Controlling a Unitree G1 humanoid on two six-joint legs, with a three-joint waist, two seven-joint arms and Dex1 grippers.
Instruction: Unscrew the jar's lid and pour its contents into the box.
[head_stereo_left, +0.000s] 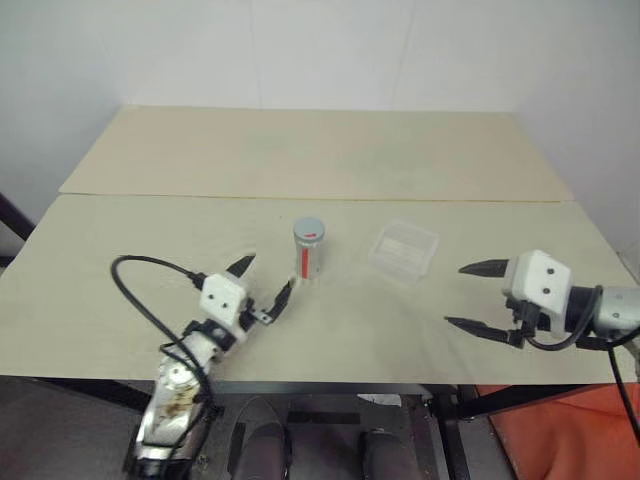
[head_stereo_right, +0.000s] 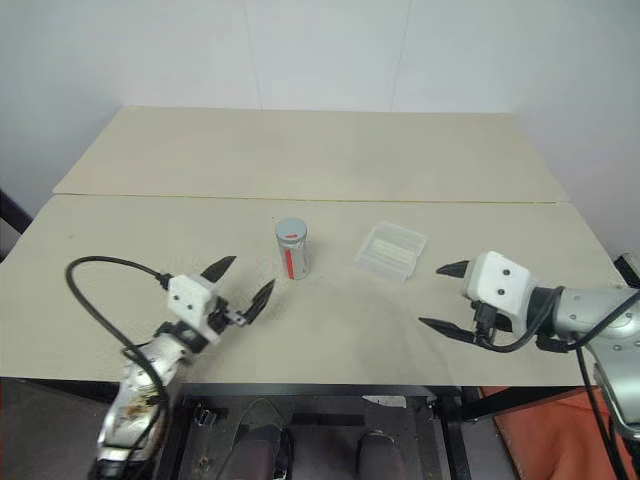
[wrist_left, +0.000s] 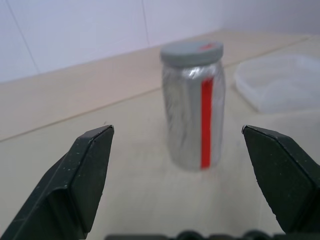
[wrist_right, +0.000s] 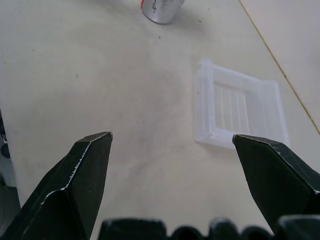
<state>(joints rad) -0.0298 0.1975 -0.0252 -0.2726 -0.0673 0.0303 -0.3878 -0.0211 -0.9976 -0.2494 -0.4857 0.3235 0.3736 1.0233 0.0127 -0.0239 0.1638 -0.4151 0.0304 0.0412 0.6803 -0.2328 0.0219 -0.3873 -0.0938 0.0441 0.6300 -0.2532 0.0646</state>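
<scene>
The jar (head_stereo_left: 308, 255) stands upright near the middle of the table, silvery with a red stripe, and the grey lid (head_stereo_left: 309, 228) sits on top of it. My left gripper (head_stereo_left: 266, 285) is open just short of the jar on its left, fingers pointing at it; the left wrist view has the jar (wrist_left: 194, 107) centred between the spread fingers. The clear box (head_stereo_left: 404, 250) lies to the right of the jar. Open as well, my right gripper (head_stereo_left: 468, 296) hovers right of the box, apart from it, and its wrist view takes in the box (wrist_right: 241, 109) and the jar's base (wrist_right: 162, 9).
The table (head_stereo_left: 320, 330) is a pale wooden top with a seam across its middle and a second board behind. A black cable loops from my left wrist (head_stereo_left: 135, 290) over the front left of the table. An orange object (head_stereo_left: 560, 430) lies below the table's right front corner.
</scene>
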